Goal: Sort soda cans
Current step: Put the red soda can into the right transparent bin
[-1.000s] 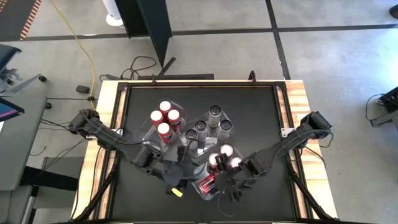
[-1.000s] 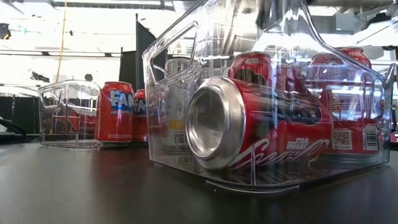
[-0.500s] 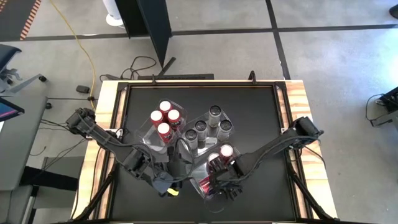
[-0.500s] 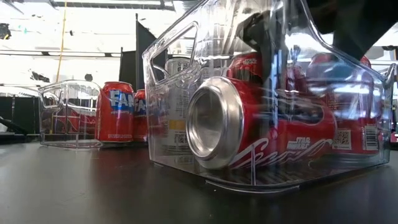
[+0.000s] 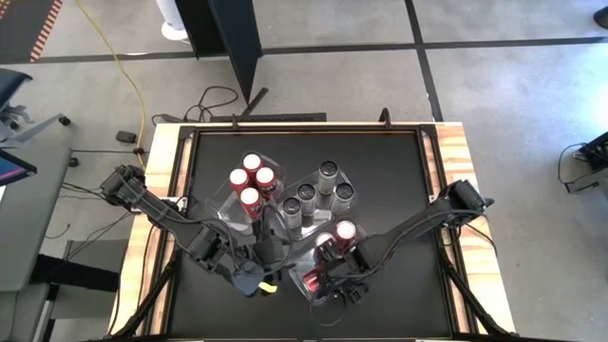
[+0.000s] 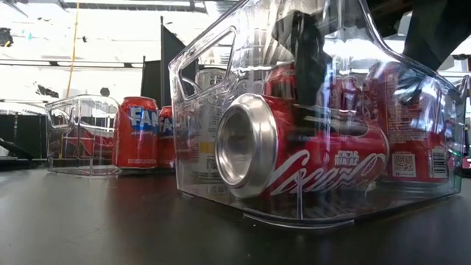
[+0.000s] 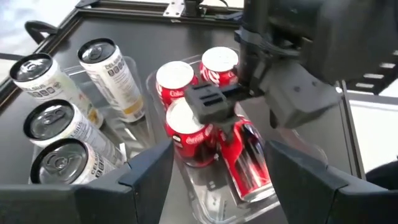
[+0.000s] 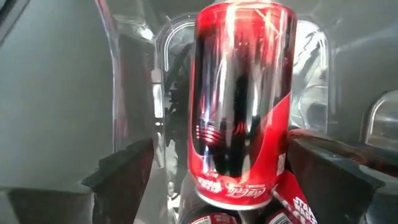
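A clear tray near the table's near edge holds red cola cans: three upright and one on its side. My right gripper reaches down into this tray, open, with its fingers on either side of the lying can. My left gripper hovers just left of that tray, open and holding nothing. Silver cans stand in a middle tray. Red cans stand in a far-left tray. My right gripper comes from above, its fingers along the sides of the lying can. One finger lies close against the can's side wall; whether it touches, I cannot tell. The other finger stands apart. The can rests on the tray floor.
The three clear trays crowd the table's middle and near part. Bare black table top lies toward the far and right sides. The wooden table rim runs around it. Both arms reach in from opposite sides, their grippers close together over the near part.
My right gripper has moved toward the table's left and dropped into the cola tray, over the lying can. That can has rolled about its long axis, its lettering turning upward, and has shifted slightly. My left gripper has drawn back a little toward the table's left.
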`<state>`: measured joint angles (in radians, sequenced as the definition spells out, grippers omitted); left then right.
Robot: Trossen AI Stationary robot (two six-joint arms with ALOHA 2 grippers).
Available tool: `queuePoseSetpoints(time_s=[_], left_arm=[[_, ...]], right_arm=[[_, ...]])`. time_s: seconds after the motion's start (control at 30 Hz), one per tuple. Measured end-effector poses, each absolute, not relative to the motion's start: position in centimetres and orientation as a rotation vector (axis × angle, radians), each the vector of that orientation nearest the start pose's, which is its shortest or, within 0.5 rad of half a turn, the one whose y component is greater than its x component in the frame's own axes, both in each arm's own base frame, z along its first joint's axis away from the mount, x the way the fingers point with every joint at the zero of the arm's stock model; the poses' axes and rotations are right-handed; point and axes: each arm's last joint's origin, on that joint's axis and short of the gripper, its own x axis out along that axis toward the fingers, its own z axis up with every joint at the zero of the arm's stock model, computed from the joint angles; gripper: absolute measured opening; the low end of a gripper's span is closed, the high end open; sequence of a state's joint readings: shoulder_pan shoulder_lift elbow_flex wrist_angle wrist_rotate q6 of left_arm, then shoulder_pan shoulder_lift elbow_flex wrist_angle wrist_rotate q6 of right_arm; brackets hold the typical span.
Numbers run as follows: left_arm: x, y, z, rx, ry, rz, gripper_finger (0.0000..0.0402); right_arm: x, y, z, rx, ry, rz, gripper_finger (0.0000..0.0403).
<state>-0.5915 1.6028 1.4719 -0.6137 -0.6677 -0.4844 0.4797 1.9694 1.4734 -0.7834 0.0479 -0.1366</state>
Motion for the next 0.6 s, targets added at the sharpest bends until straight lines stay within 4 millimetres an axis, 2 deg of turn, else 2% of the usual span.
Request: queuePoseSetpoints(time_s=[0.3,0.6], left_arm=[[29.7,-17.8,33.4,-0.059,0.551,0.223,0.0246],[29.9,-17.9,33.7,-0.105,0.516,0.232,0.0245]], right_arm=[[36.2,19.0,18.1,-0.51,1.113,0.489,0.0389],[36.0,19.3,17.8,-0.532,1.106,0.526,0.0389]])
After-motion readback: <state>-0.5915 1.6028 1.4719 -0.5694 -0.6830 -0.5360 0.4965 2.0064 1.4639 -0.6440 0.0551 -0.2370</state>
